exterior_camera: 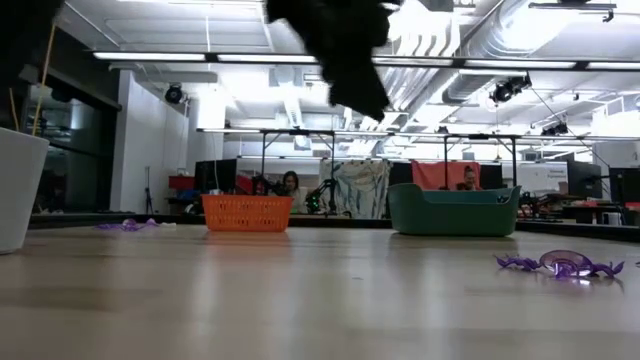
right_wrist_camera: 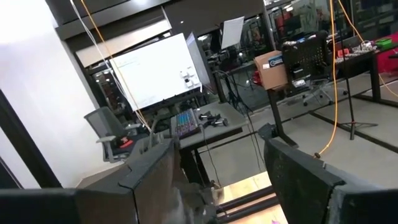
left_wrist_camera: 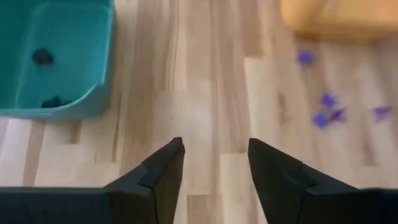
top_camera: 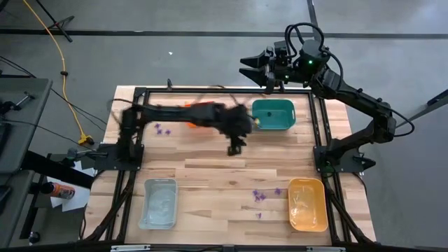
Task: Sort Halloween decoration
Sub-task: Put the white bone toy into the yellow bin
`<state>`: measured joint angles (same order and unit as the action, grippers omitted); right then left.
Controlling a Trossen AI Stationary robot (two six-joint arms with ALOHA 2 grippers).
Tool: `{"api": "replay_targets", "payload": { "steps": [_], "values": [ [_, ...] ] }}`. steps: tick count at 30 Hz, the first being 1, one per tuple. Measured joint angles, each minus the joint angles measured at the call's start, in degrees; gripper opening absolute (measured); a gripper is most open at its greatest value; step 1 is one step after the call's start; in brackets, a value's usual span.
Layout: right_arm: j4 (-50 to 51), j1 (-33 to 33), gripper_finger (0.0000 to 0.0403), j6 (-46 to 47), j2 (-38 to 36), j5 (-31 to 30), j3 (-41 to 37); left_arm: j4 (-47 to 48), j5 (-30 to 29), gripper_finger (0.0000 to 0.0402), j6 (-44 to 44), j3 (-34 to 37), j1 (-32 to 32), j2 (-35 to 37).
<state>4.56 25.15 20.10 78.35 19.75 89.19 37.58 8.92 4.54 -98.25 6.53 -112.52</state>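
Observation:
Several tiny purple spiky trinkets (top_camera: 262, 196) lie on the wood near the yellow-orange bin (top_camera: 308, 204); a few more (top_camera: 162, 129) lie toward the left side. In the left wrist view the purple trinkets (left_wrist_camera: 326, 109) show ahead of the fingers. Two small dark pieces (left_wrist_camera: 42, 57) lie inside the green bin (top_camera: 273, 114). My left gripper (top_camera: 234, 148) hangs open over bare wood mid-table, beside the green bin (left_wrist_camera: 56, 62), and holds nothing (left_wrist_camera: 214, 158). My right gripper (top_camera: 245, 70) waits open, raised beyond the table's far edge (right_wrist_camera: 217, 155).
A clear bin (top_camera: 159, 203) stands at the near left and an orange basket (exterior_camera: 247, 212) at the far side, under the left arm. One purple trinket (exterior_camera: 565, 265) lies close to the low camera. A black frame (top_camera: 322, 133) borders the table. People sit in the room behind.

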Motion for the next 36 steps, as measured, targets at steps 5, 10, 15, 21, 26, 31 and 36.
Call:
{"api": "replay_targets", "payload": {
  "steps": [5,10,15,21,26,31,36],
  "values": [
    [0.4,0.0,0.0245,-1.0,0.0,0.0,0.0,-19.9,3.9,0.0159,-7.2,27.8,2.8,21.4],
    [3.0,-0.6,0.0245,-1.0,0.0,0.0,0.0,-36.8,1.9,0.0158,-10.6,48.1,2.8,42.0],
    [10.5,-2.3,0.0245,-1.1,0.6,0.1,0.0,-49.3,0.3,0.0158,-12.4,57.4,3.3,56.4],
    [29.8,-6.0,0.0245,-2.5,3.6,-5.3,0.0,-51.2,-0.8,0.0158,-12.4,58.8,3.6,64.6],
    [43.1,-8.5,0.0245,-6.2,9.0,-11.9,-0.1,-51.2,-1.3,0.0158,-14.3,58.8,3.6,66.7],
    [47.6,-10.3,0.0245,-14.2,12.1,-12.8,-0.1,-50.8,-4.2,0.0158,-22.5,58.8,3.6,66.0],
    [50.6,-11.0,0.0245,-20.5,11.1,-13.6,-0.1,-50.8,-5.7,0.0158,-23.8,58.8,3.6,64.5]
  ]
}}
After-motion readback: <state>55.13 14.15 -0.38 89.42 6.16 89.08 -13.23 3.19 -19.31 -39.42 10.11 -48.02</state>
